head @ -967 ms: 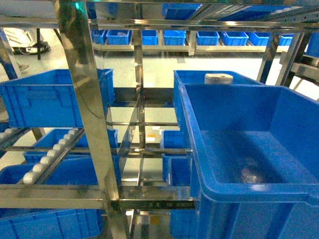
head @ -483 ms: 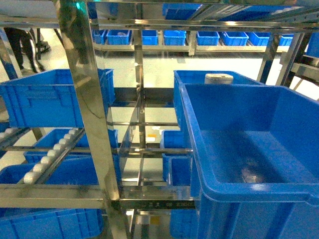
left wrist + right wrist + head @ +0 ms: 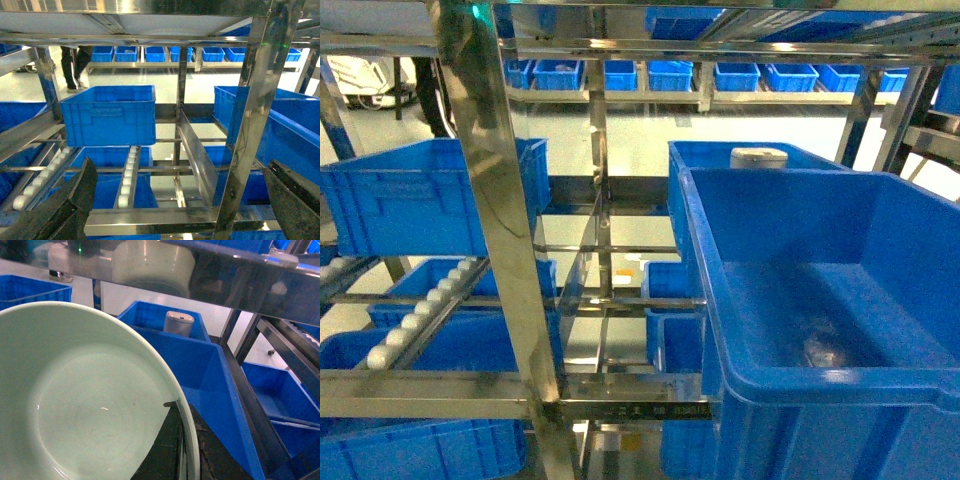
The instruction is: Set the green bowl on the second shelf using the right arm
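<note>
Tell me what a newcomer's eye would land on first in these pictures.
The pale green bowl fills the right wrist view, its rim pinched by the right gripper at the lower edge. In the head view a big blue crate dominates the right side, with a small white container in the crate behind it. A shiny steel upright cuts down the left.

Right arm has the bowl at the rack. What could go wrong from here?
1. The right gripper pinches the green bowl only at its rim, so it may tilt or slip on a bump.
2. A steel rail hangs just above the bowl; lifting could clip it.
3. The blue crate sits right ahead, beyond the bowl, so the bowl could land in it rather than on the shelf.
</note>
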`<state>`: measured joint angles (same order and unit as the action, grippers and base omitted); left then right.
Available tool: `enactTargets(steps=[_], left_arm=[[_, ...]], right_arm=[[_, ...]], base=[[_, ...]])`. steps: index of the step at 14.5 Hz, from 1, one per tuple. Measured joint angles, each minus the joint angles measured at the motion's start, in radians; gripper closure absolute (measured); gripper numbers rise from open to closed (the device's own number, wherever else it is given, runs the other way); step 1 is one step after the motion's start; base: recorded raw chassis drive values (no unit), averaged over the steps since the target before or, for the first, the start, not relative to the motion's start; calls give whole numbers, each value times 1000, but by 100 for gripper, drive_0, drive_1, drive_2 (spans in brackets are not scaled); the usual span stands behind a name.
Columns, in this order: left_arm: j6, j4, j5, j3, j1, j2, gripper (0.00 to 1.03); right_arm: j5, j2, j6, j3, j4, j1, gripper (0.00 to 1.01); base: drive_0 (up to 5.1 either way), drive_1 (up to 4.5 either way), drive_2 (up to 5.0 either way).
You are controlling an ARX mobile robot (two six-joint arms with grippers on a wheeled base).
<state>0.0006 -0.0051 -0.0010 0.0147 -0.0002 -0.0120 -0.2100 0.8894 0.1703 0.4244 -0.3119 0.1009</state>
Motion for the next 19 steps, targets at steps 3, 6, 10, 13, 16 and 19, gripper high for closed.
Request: enactTargets(steps=[3,6,10,13,16,19], left_arm=[[0,0,0,0,0,0,5],[0,0,0,0,0,0,5],[0,0,0,0,0,0,5],[0,0,0,0,0,0,5],[0,0,0,0,0,0,5],[0,0,0,0,0,0,5]], right_arm=[[-4,197,31,6,-96,7,99],[1,394,53,73,-185,2,99],[4,639,60,215,-192,-3,99],[19,774,60,303,-204,1,99],[18,918,59,381,-218,59,99],[14,1063,19,498,-212,117,99]], base=[[0,0,0],[0,0,0],[0,0,0],[0,0,0],[0,0,0],[0,0,0]])
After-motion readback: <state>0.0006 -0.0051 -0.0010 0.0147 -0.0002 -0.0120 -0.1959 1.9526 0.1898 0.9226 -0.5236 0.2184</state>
